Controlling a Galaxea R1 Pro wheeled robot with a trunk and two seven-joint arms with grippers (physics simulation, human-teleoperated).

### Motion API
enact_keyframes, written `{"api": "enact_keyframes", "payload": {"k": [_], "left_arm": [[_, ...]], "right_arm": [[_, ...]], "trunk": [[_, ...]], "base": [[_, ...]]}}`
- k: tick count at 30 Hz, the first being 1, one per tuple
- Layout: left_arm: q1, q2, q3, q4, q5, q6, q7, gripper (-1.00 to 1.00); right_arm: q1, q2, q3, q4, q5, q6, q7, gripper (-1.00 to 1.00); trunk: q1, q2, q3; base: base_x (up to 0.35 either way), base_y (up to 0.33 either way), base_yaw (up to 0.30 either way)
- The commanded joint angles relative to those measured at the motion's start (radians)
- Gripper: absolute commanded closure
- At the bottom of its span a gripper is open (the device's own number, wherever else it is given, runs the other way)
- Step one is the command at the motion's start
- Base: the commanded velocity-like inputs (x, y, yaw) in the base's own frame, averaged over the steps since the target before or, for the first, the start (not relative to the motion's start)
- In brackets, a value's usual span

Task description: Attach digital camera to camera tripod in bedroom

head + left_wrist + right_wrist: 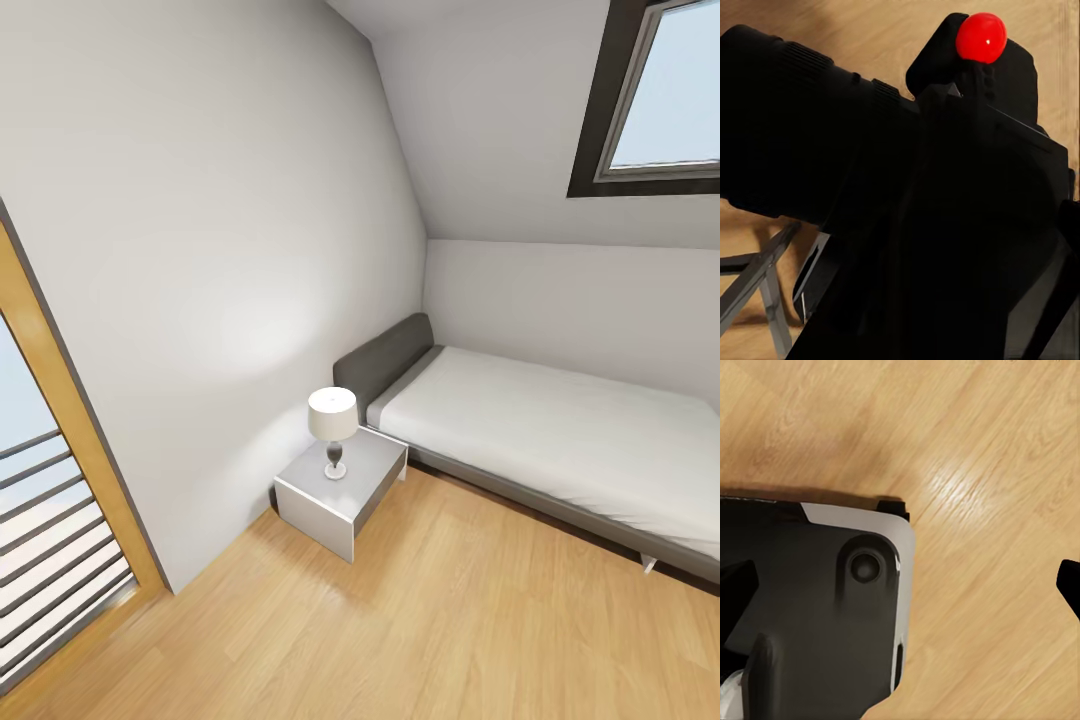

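Note:
The digital camera [945, 195] looms close in the left wrist view, a matte-black body with a long lens barrel and a bright red dot button [981, 37] on top. It is held in my left gripper [937, 322], whose black fingers blend into the camera body. Thin grey metal struts [754, 274] stand on the wood floor beyond the camera; I cannot tell whether they are the camera tripod. My right gripper [900, 592] is open and holds nothing, one black fingertip [1069, 585] showing over the floor. In the head view the bedroom has pale walls and a plank floor.
A grey bed with a white mattress [560, 430] runs along the far wall under a sloped ceiling with a window [660, 90]. A white nightstand [345, 485] with a lamp [333, 425] stands beside it. A wood-framed door [60, 480] is at the left. My black-and-white base [817, 615] is below the right gripper.

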Motion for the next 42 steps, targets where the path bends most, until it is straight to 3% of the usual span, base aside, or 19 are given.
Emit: {"api": "enact_keyframes", "payload": {"k": [1, 2, 10, 42], "left_arm": [[-0.001, 0.0, -0.008, 0.0, 0.003, -0.002, -0.001, 1.0], [-0.001, 0.001, -0.008, 0.0, 0.003, -0.002, -0.029, 1.0], [-0.001, 0.003, -0.008, 0.001, 0.004, 0.001, -0.045, 1.0], [-0.001, 0.002, -0.009, -0.001, 0.003, 0.001, -0.045, 1.0]], "right_arm": [[-0.002, 0.002, -0.008, 0.003, 0.009, -0.006, 0.002, -1.0], [-0.002, 0.015, -0.008, 0.003, 0.009, -0.007, 0.002, -1.0], [-0.002, 0.027, -0.007, 0.003, 0.008, -0.003, 0.002, -1.0], [-0.002, 0.028, -0.005, 0.003, 0.008, 0.005, 0.001, -1.0]], "trunk": [[0.001, -0.002, -0.002], [0.001, -0.002, -0.002], [0.001, -0.002, -0.002], [0.001, -0.002, -0.002]], "base": [[0.0, 0.0, 0.0], [0.0, 0.0, 0.0], [0.0, 0.0, -0.055], [0.0, 0.0, -0.269]]}}
